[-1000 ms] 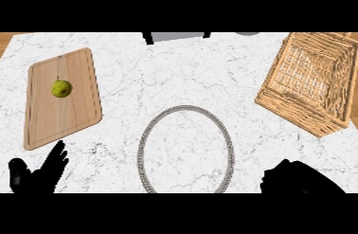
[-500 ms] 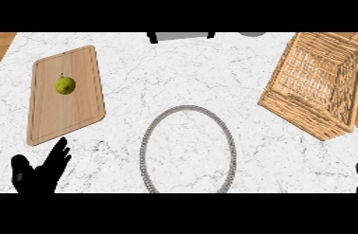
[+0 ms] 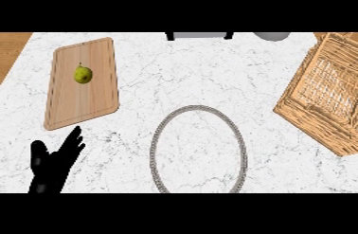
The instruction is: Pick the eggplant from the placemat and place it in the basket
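The woven basket [image 3: 327, 93] stands at the counter's right edge, tilted in the view. A round placemat [image 3: 199, 149] with a grey rim lies in the lower middle, its surface bare. No eggplant shows anywhere. My left hand [image 3: 52, 164] rests open at the lower left, fingers pointing up, just below the wooden board. My right hand is out of the view.
A wooden cutting board [image 3: 80, 81] lies at the upper left with a small green pear [image 3: 83, 75] on it. A dark grey object [image 3: 199, 35] and a grey round thing [image 3: 272, 36] sit at the counter's far edge.
The view has swung, so everything has slid rightward. My right hand, at the lower right a second ago, has left the view. The left hand stays open.
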